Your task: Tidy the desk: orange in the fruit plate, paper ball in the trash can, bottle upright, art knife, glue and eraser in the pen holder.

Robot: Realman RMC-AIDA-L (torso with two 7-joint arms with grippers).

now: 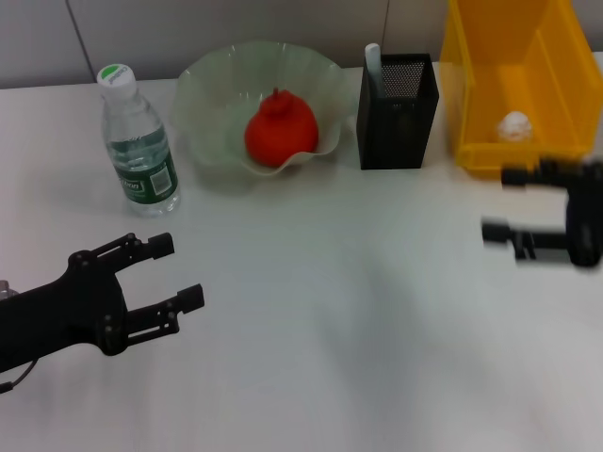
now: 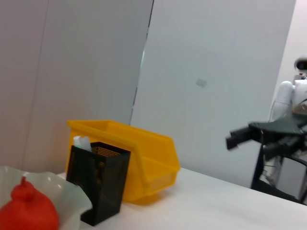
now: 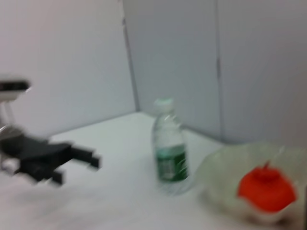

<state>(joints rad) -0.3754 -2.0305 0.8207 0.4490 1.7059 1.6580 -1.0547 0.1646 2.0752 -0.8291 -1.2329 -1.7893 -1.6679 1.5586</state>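
Spanning the scene, the white table [image 1: 330, 311] carries the yellow trash bin [image 1: 513, 85] with the paper ball [image 1: 514, 125] inside, the fruit plate [image 1: 212, 94] holding the orange [image 1: 280, 130], the upright bottle [image 1: 138, 141] and the black pen holder [image 1: 399, 111]. Left gripper [image 1: 177, 273] and right gripper [image 1: 504, 204] hover with fingers released, grasping nothing. The task looks essentially finished; withdrawing slowly, well apart from the bottle, seems wisest.

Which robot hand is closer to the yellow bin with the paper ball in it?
The right one. The right gripper hangs open just in front of the yellow bin, while the left gripper sits open far across the table, in front of the upright bottle.
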